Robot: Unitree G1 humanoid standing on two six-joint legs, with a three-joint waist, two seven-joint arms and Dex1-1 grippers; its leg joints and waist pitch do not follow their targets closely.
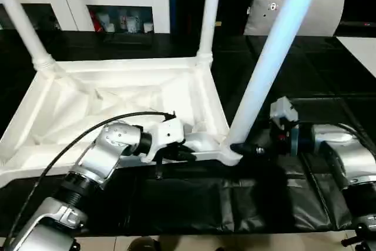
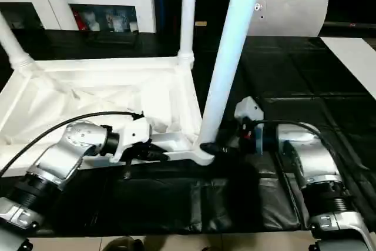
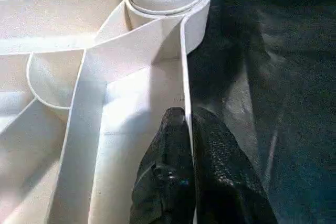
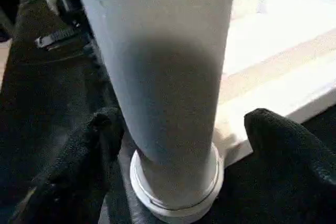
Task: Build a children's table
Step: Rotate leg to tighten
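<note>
1. White plastic square tabletop lies upside down on the black mat, ribbed cross-braced underside facing up.
2. Three long tapered round white legs stand in corner sockets: far-left leg, far-right leg, near-right leg. Near-left corner is out of frame, so I can't tell whether the fourth leg is in.
3. Left gripper is clenched on the tabletop's thin near rim wall, one finger inside and one outside. The left wrist view shows the fingers pinching the wall a short way along from the near-right socket.
4. Right gripper is spread wide around the base of the near-right leg. In the right wrist view each pad stands off the leg, so nothing is grasped.
5. Judged step: seating or twisting the near-right leg home in its socket.
6. To do it well: keep the left pinch firm so the top can't slide or spin; close the right gripper squarely on the leg just above the collar; push along the leg's axis, not sideways.
7. Risk: the leg looks tilted, so side load could jam it or flex the rim wall.
</note>
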